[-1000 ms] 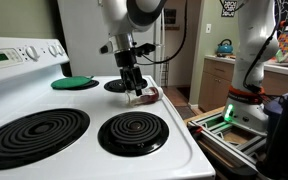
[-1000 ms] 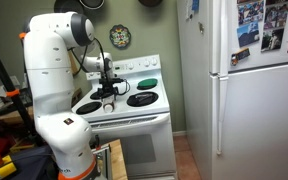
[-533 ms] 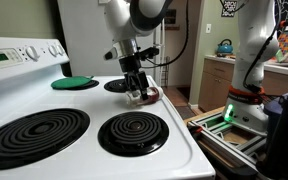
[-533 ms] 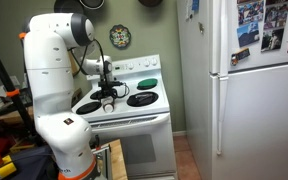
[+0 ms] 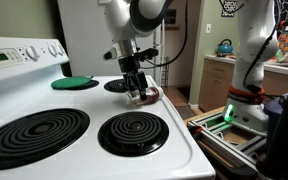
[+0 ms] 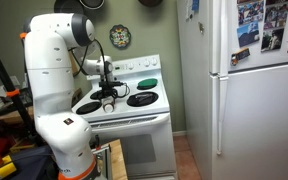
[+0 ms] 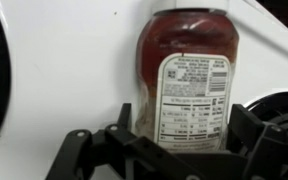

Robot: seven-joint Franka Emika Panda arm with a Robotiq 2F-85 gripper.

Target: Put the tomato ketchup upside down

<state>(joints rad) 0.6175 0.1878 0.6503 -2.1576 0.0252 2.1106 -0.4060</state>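
Kitchen, white stove top [image 5: 79, 105], fridge behind. Tomato ketchup [image 7: 189, 60] sits near front edge, beside small burner [image 5: 119, 86]. Gripper [image 7: 184, 118] fingers straddle label, contact unclear. Probably light, slick, squashy plastic; grip mid-body, gently.

A white stove [image 5: 84, 105] has a large coil [image 5: 36, 135] and a small coil [image 5: 132, 132] along its front edge. A green disc [image 5: 74, 83] lies near the back edge, below the control panel [image 5: 14, 52]. A kettle [image 5: 225, 47] sits on a counter [image 5: 216, 75] beyond. In an exterior view, a fridge [image 6: 254, 90] stands beside the stove and a decorative plate [image 6: 119, 37] hangs above its back edge.
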